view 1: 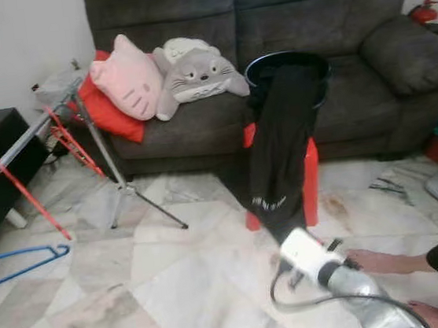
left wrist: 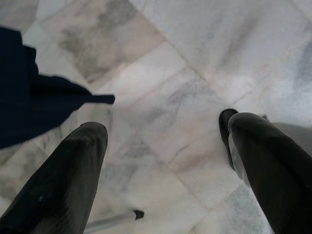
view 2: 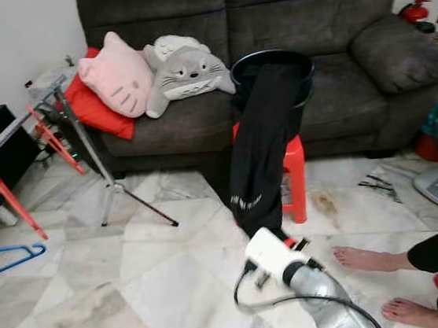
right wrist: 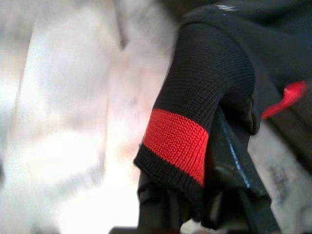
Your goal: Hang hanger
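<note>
A dark grey sofa [view 1: 310, 58] stands against a white wall [view 1: 15, 45] on marble floor [view 1: 177, 279].

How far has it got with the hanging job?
A dark navy garment already hangs at the left. The blue hanger hangs from the clothes rack, untouched. In hand: the right gripper is closed on the black garment, which drapes from the basket over the red stool. The left gripper hangs open above the floor. Left: getting a garment onto the hanger.
</note>
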You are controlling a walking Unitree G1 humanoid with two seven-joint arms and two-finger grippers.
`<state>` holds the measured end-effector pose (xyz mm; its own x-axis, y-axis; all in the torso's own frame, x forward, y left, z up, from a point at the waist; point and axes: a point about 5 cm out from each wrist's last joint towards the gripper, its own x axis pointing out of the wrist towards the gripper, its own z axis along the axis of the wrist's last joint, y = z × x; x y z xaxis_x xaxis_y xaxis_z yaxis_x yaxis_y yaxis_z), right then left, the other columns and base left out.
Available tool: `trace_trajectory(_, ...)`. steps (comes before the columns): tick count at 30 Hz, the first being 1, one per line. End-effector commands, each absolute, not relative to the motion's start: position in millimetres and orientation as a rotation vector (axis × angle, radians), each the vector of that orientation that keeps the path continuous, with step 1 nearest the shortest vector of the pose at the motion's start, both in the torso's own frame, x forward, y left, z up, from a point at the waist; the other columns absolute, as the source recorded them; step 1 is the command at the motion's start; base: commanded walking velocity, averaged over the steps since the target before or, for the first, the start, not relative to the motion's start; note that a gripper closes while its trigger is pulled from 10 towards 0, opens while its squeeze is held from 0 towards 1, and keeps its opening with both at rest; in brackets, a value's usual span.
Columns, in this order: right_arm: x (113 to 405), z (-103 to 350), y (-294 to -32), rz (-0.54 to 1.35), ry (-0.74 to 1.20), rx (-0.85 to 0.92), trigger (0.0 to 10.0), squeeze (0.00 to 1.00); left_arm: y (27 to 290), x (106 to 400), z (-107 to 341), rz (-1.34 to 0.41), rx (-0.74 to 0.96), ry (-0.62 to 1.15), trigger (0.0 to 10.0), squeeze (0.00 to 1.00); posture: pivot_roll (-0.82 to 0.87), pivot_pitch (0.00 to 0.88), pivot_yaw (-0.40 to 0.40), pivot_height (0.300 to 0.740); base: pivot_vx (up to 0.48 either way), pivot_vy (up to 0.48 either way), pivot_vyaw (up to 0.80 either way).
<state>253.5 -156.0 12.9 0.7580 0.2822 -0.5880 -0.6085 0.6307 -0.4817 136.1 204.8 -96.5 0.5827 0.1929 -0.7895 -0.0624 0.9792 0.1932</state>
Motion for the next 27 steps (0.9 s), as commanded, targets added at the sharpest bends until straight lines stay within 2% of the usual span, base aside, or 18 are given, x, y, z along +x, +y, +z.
trace_trajectory(1,241,-8,-152,0.593,0.577,-0.735,10.0,0.0,208,136,-96,0.15,0.172,0.944,10.0,0.0,-0.2,0.0,0.093,0.74,0.0,0.0,0.0)
trace_trajectory(6,221,-48,-167,0.6,0.818,-0.787,10.0,0.0,208,136,-96,0.154,0.172,0.945,10.0,0.0,-0.2,0.0,0.093,0.74,0.0,0.0,0.0)
trace_trajectory(10,214,-55,-170,0.578,0.841,-0.751,10.0,0.0,207,136,-96,0.155,0.172,0.945,10.0,0.0,-0.19,0.0,0.091,0.74,0.0,0.0,0.0)
trace_trajectory(13,222,-51,-168,0.474,0.796,-0.588,10.0,0.0,208,136,-96,0.159,0.172,0.944,10.0,0.0,-0.19,0.0,0.092,0.74,0.0,0.0,0.0)
trace_trajectory(16,236,-42,-166,0.343,0.723,-0.333,10.0,0.0,209,136,-96,0.157,0.17,0.943,10.0,0.0,-0.2,0.0,0.1,0.74,0.0,0.0,0.0)
trace_trajectory(20,242,-39,-169,0.252,0.68,-0.24,10.0,0.0,209,136,-96,0.154,0.166,0.941,10.0,0.0,-0.2,0.0,0.101,0.74,0.0,0.0,0.0)
trace_trajectory(24,242,-40,-171,0.231,0.679,-0.224,10.0,0.0,209,136,-96,0.156,0.164,0.939,10.0,0.0,-0.19,0.0,0.101,0.74,0.0,0.0,0.0)
trace_trajectory(25,246,-34,-177,0.149,0.605,-0.194,10.0,0.0,209,135,-96,0.173,0.157,0.93,10.0,0.0,-0.16,0.0,0.093,0.74,0.0,0.0,0.0)
trace_trajectory(27,247,-32,-181,0.112,0.573,-0.179,10.0,0.0,209,135,-96,0.18,0.154,0.926,10.0,0.0,-0.16,0.0,0.093,0.74,0.0,0.0,0.0)
